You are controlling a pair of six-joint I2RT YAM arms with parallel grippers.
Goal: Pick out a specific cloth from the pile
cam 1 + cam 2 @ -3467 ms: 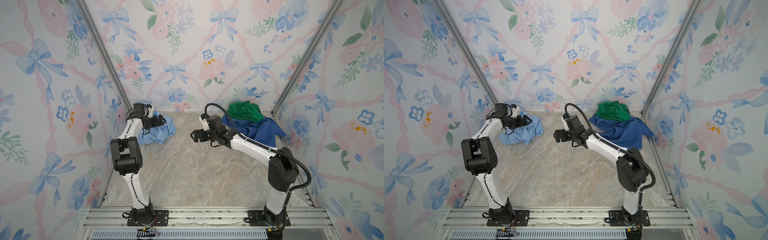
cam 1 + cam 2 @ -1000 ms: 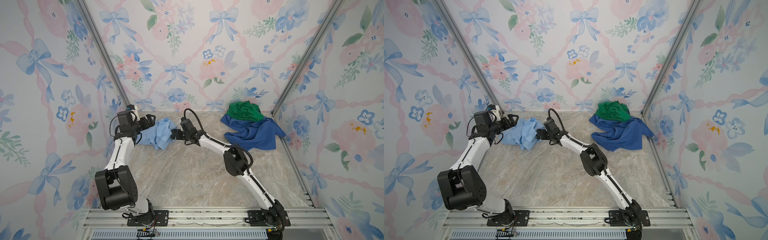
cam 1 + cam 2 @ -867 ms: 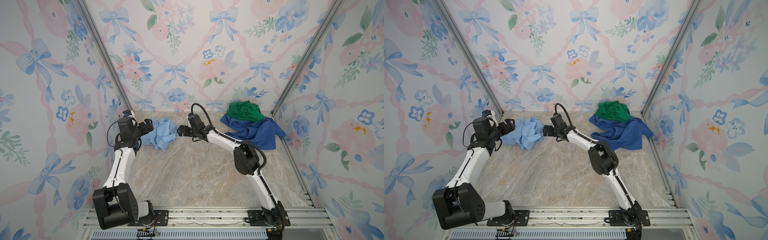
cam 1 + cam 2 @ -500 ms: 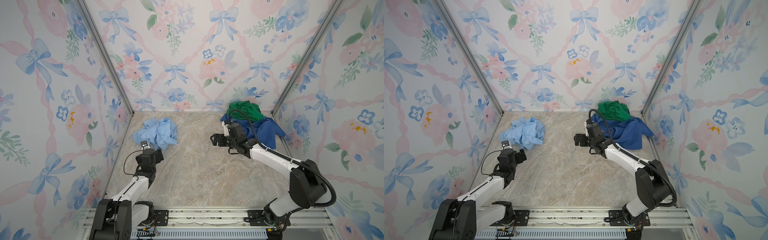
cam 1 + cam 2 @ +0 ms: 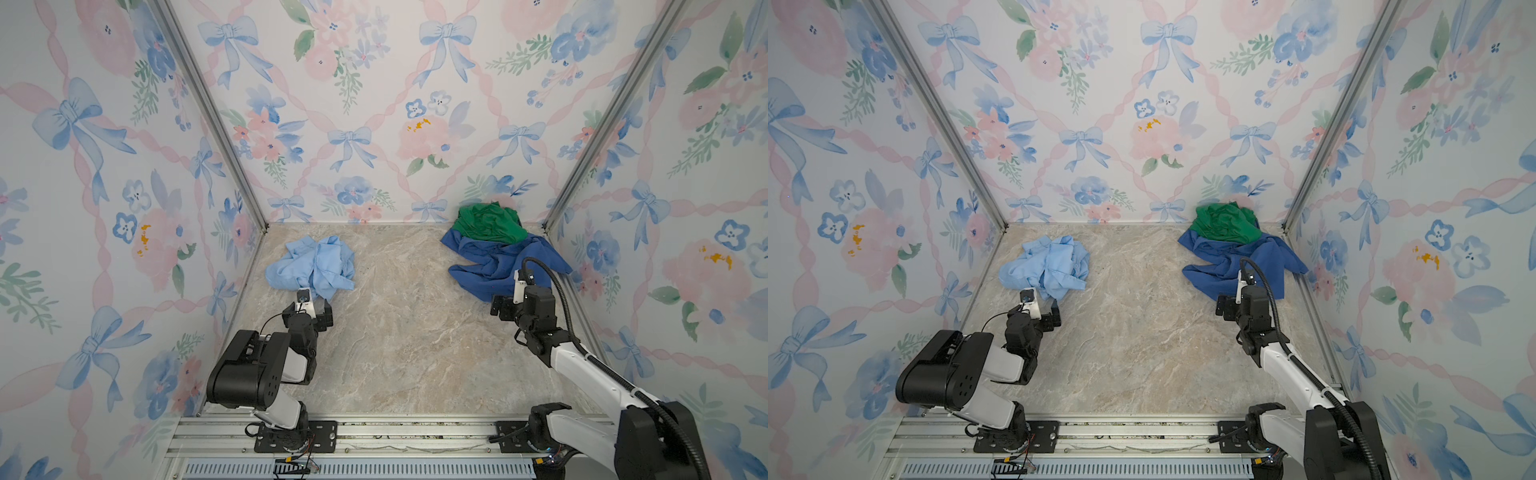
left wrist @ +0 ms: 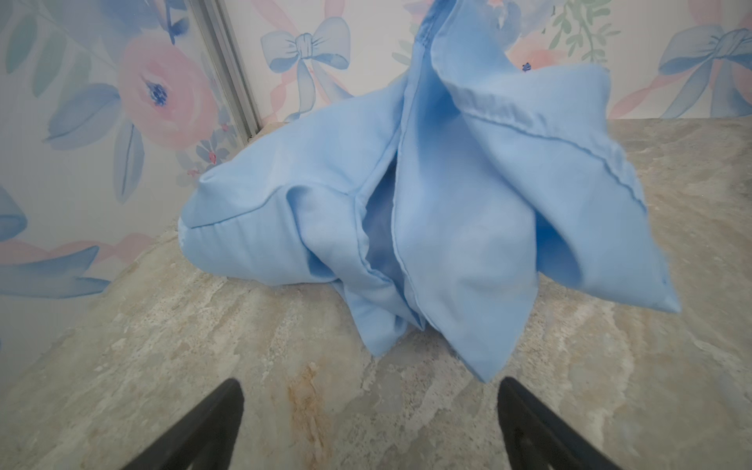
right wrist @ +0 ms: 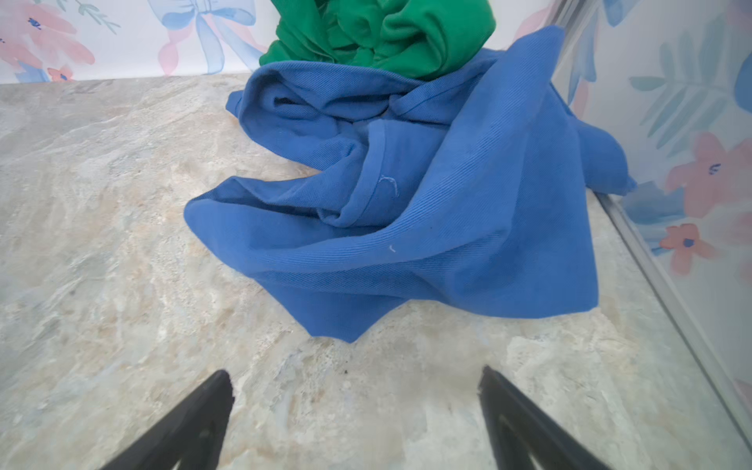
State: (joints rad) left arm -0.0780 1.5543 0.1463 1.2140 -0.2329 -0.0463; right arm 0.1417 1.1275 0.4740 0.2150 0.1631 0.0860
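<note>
The cloth (image 6: 447, 224) lies crumpled far left on the bench (image 5: 395, 332); expect light, limp handling. Pinch a raised seam fold. Wide open and empty: left tool (image 6: 368, 384), right tool (image 7: 354, 370).

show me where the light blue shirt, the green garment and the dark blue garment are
light blue shirt (image 5: 316, 266), in a top view, on its crumpled middle
green garment (image 5: 486, 224), in a top view, on the bunched middle
dark blue garment (image 7: 468, 244), right wrist view, on the broad front fold

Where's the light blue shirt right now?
In a top view the light blue shirt lies crumpled at far left, apart from the pile, just beyond the open left gripper.
</note>
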